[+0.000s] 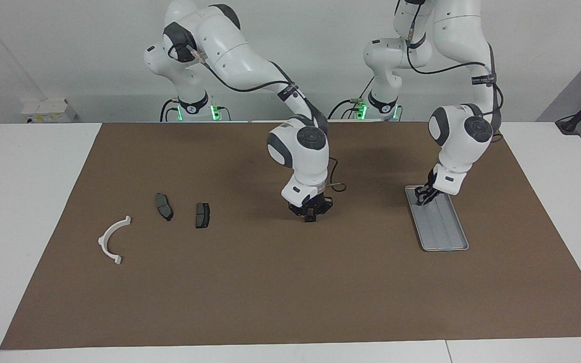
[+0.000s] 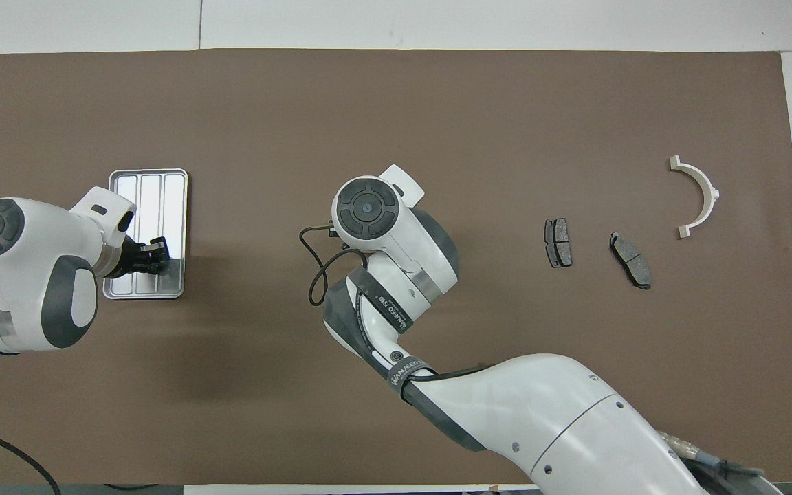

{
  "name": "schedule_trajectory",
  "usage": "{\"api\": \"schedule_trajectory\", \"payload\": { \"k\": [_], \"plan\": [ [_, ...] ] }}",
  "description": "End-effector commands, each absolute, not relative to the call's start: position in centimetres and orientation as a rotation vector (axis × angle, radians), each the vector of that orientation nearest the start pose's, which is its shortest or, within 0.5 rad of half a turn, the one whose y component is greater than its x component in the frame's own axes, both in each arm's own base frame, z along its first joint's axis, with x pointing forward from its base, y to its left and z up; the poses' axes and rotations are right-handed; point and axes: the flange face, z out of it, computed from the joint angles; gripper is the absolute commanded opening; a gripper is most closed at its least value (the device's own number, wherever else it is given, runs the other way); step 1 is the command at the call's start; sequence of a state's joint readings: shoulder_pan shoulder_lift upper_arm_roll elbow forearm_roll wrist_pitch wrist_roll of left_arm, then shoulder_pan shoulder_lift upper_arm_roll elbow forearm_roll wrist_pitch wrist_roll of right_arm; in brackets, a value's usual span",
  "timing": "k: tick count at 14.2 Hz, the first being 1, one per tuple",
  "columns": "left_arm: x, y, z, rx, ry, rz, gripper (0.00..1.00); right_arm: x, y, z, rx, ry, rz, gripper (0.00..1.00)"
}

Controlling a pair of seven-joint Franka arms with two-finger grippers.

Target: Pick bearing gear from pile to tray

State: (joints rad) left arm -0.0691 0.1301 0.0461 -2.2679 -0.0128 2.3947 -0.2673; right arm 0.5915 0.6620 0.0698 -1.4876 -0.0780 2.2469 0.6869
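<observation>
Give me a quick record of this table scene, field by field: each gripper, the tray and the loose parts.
left gripper: low over the tray's end nearest the robots
right gripper: down at the mat mid-table, away from the parts
tray: toward the left arm's end, no part visible in it
white half-ring: toward the right arm's end, untouched
brake pads: side by side, between half-ring and right gripper
</observation>
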Motion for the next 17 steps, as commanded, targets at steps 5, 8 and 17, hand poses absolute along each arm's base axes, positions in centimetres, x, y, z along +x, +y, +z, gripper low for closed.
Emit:
{"api": "schedule_trajectory", "payload": {
  "k": [5, 8, 17],
  "plan": [
    [52.3, -1.2, 30.8, -3.125, -0.367, -0.028, 0.56, 59.8, 42.5, 35.3, -3.074, 0.069, -0.169, 0.72],
    [53.3, -1.6, 32.5, -3.125, -0.373, -0.028, 0.6, 64.4, 34.8, 40.4, -3.041, 0.084, -0.273, 0.86],
    [59.9, -21.2, 39.6, -3.128, -0.778, -0.043, 0.61, 63.7, 8.7, 56.9, -3.165, -0.098, -0.117, 0.97]
  ]
}}
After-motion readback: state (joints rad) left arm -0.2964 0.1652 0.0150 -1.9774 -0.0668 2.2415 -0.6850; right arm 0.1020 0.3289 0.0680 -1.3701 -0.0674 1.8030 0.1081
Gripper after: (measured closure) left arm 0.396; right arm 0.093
